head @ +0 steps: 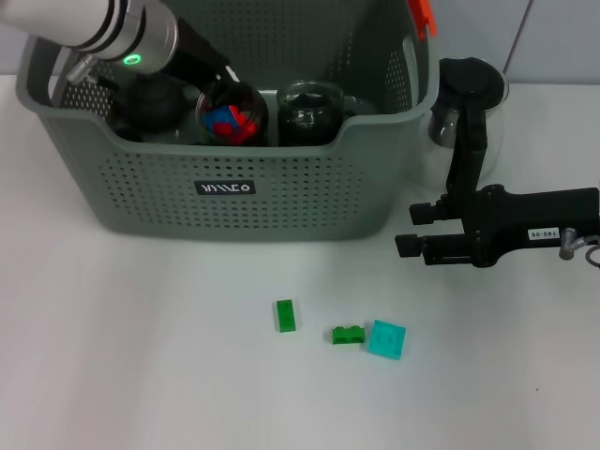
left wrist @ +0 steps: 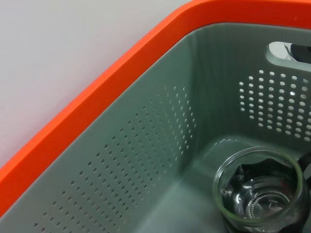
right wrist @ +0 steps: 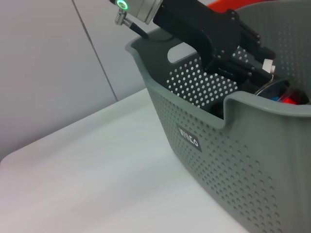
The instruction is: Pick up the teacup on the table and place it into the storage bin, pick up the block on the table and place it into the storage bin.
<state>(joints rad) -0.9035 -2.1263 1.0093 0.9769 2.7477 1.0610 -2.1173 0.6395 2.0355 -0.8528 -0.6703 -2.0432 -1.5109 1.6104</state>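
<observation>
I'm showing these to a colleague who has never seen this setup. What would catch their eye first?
The big grey storage bin at the back of the white table, with the left arm's gripper reaching down inside it over a glass cup holding red and blue pieces. Next, three small blocks lying loose in front of the bin, two green and one turquoise. The right gripper hovers beside the bin, near a glass coffee pot.

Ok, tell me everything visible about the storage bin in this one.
The storage bin is a large grey plastic basket, walls perforated with small holes, with an orange rim piece and a small black label with white lettering on its front. It stands upright at the back of the white table. Inside sit clear glass cups, one holding red and blue pieces. The left gripper reaches into it from above.
</observation>
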